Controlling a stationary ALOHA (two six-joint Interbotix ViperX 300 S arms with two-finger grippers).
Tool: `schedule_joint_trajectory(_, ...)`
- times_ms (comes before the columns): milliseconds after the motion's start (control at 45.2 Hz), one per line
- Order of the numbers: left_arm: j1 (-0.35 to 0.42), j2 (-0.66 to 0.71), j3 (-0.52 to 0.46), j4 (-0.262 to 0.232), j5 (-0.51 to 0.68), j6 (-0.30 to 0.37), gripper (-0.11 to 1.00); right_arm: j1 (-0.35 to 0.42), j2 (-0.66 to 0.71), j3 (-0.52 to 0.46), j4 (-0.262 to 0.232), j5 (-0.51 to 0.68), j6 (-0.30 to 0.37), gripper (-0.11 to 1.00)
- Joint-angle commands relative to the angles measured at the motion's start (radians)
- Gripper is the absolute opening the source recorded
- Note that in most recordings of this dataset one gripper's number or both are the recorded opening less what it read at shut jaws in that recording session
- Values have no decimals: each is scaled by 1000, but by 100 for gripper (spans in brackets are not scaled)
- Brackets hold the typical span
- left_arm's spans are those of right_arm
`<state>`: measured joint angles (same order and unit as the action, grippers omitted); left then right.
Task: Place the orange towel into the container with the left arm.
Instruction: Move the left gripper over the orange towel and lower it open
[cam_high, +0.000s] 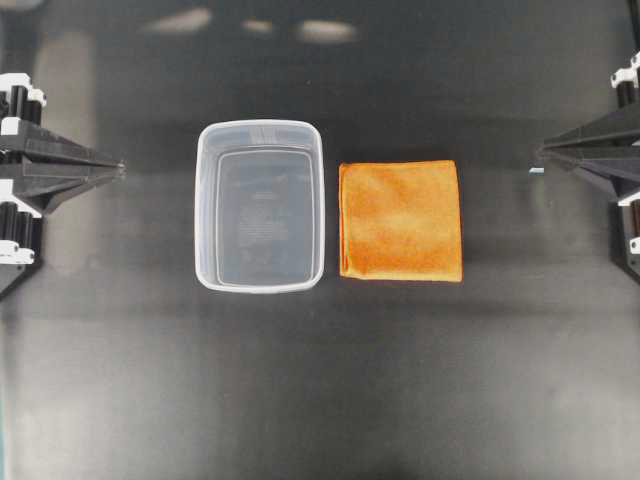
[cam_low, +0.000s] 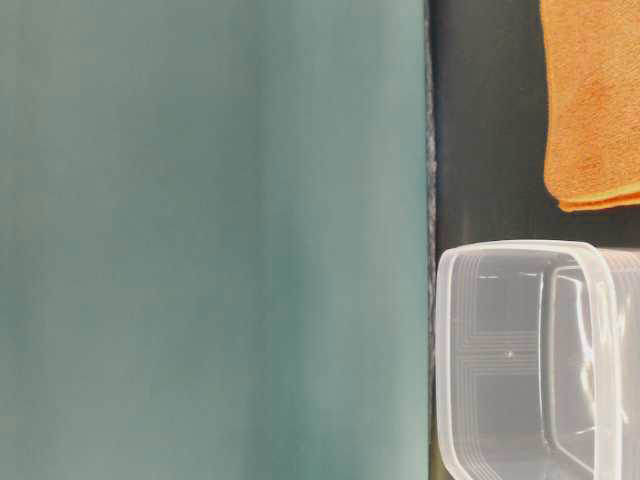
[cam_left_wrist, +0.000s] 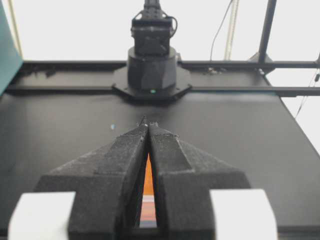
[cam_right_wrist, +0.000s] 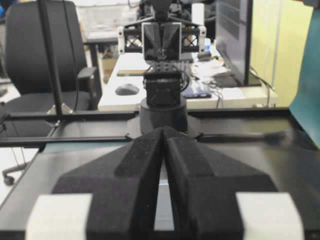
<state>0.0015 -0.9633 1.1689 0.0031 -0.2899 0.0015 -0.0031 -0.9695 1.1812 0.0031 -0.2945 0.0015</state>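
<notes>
Orange towel (cam_high: 401, 221): folded flat on the surface (cam_high: 320, 400), just right of the empty container (cam_high: 260, 206), within reach. Left gripper (cam_high: 120, 170) and right gripper (cam_high: 538, 152): parked at opposite edges, fingers clenched, empty.

The folded orange towel (cam_high: 401, 221) lies flat just beside the empty, upright clear container (cam_high: 260, 206).

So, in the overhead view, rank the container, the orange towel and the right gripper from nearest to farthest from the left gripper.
Measured from the left gripper, shut at the left edge:
1. container, left of centre, empty.
2. orange towel, just right of the container, flat on the table.
3. right gripper, at the far right edge, also shut.
</notes>
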Motion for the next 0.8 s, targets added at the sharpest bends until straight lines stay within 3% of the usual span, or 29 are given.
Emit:
schedule_joint_trajectory(0,3,26,-25,41,35,-18,6,5,11,-11,5,-5,8,1)
schedule_joint_trajectory(111,3,58,-89,41,118,-29,0,5,9,-9,11,-5,9,1)
schedule_joint_trajectory(575,0,284,-408,41,495,-9,0,-32,6,-8,15,17,38,2)
schedule_joint_trajectory(686,0,353,-459,41,561,-9,0,-37,5,-9,15,35,61,14)
schedule_joint_trajectory(775,0,403,-495,41,597,-11,0,-37,5,-8,15,61,83,37)
